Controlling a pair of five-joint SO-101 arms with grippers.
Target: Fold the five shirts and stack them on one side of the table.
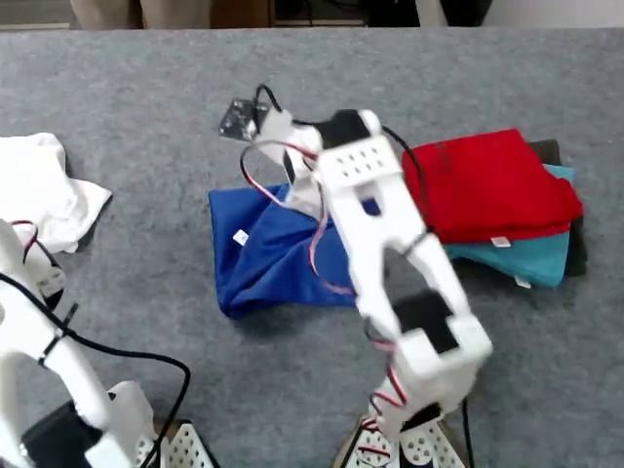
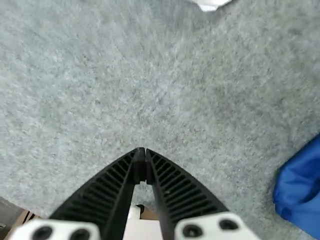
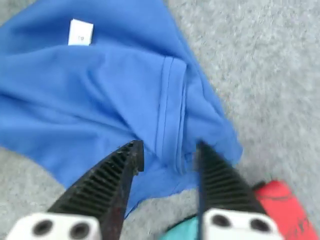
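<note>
A grey felt-covered worktop (image 1: 127,88) carries five shirts. A royal-blue cotton shirt (image 1: 268,258) lies roughly folded at the centre of the high view, rumpled along its 6 o'clock edge, with a small white neck label (image 1: 241,237) showing near its 9 o'clock side. At 3 o'clock from it sits a stack: a folded red shirt (image 1: 487,185) on top, a folded teal shirt (image 1: 517,258) under it and sticking out toward 5 o'clock, and a dark, near-black shirt (image 1: 577,244) at the bottom, seen only as a thin edge on the 3 o'clock side. The blue shirt's 3 o'clock edge is hidden by an arm, so I cannot tell whether it touches the stack. A crumpled white shirt (image 1: 39,190) lies unfolded at the 9 o'clock edge, well apart from the others.

The white right arm (image 1: 380,224) rises from the 6 o'clock edge and leans over the blue shirt toward 11 o'clock. The right arm's jaws are spread apart just above the blue cloth, with a stitched hem between the two black ribbed tips.

The white left arm (image 1: 39,341) stands at 7 o'clock. The left arm's jaws are pressed together, empty, over bare grey felt, with a corner of the blue shirt off to one side.
</note>
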